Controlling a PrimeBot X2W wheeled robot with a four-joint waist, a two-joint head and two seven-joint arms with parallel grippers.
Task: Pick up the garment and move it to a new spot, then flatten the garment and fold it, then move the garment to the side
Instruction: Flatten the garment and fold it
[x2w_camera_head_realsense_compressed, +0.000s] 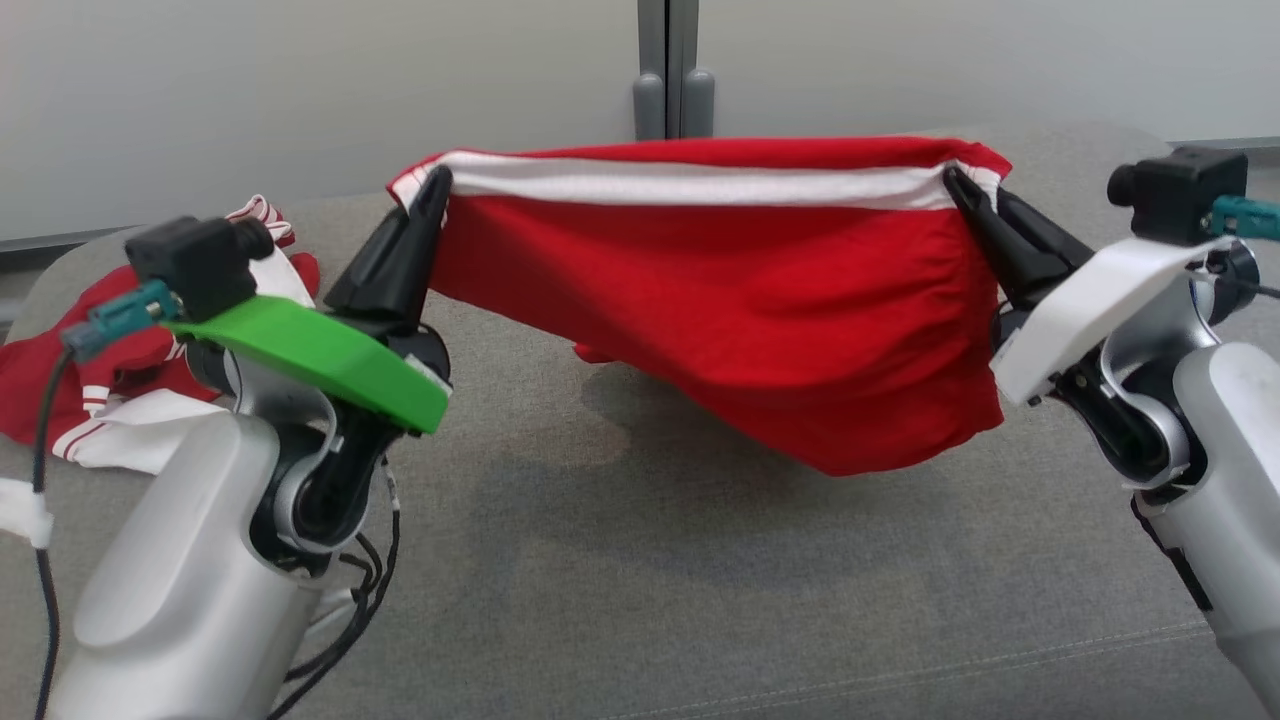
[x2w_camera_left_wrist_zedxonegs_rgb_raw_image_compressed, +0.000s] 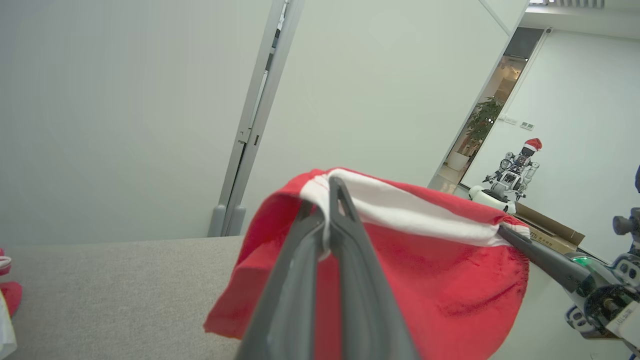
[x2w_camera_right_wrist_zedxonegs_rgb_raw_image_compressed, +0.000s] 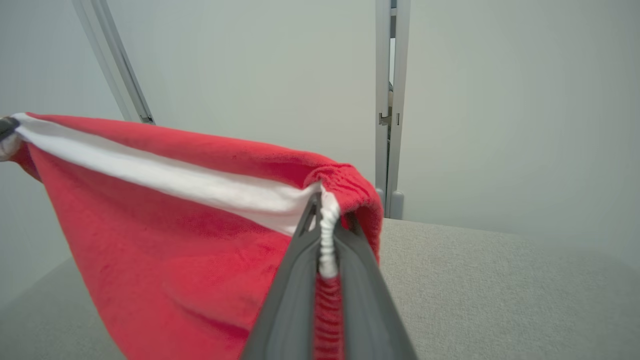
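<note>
The garment (x2w_camera_head_realsense_compressed: 720, 300) is red with a white band along its top edge. It hangs stretched in the air between my two grippers, its lower part sagging close to the grey surface. My left gripper (x2w_camera_head_realsense_compressed: 437, 185) is shut on the garment's left top corner, and my right gripper (x2w_camera_head_realsense_compressed: 955, 180) is shut on the right top corner. The left wrist view has the left gripper (x2w_camera_left_wrist_zedxonegs_rgb_raw_image_compressed: 331, 187) pinching the white band of the garment (x2w_camera_left_wrist_zedxonegs_rgb_raw_image_compressed: 425, 280), with the other arm's fingers (x2w_camera_left_wrist_zedxonegs_rgb_raw_image_compressed: 540, 257) at the far corner. In the right wrist view the right gripper (x2w_camera_right_wrist_zedxonegs_rgb_raw_image_compressed: 325, 210) clamps the bunched white edge of the garment (x2w_camera_right_wrist_zedxonegs_rgb_raw_image_compressed: 175, 240).
A pile of other red and white clothes (x2w_camera_head_realsense_compressed: 110, 380) lies at the left on the grey fabric surface (x2w_camera_head_realsense_compressed: 700, 600). Pale wall panels with a grey post (x2w_camera_head_realsense_compressed: 672, 70) stand behind. Another robot (x2w_camera_left_wrist_zedxonegs_rgb_raw_image_compressed: 517, 170) with a red hat is far off beside a doorway.
</note>
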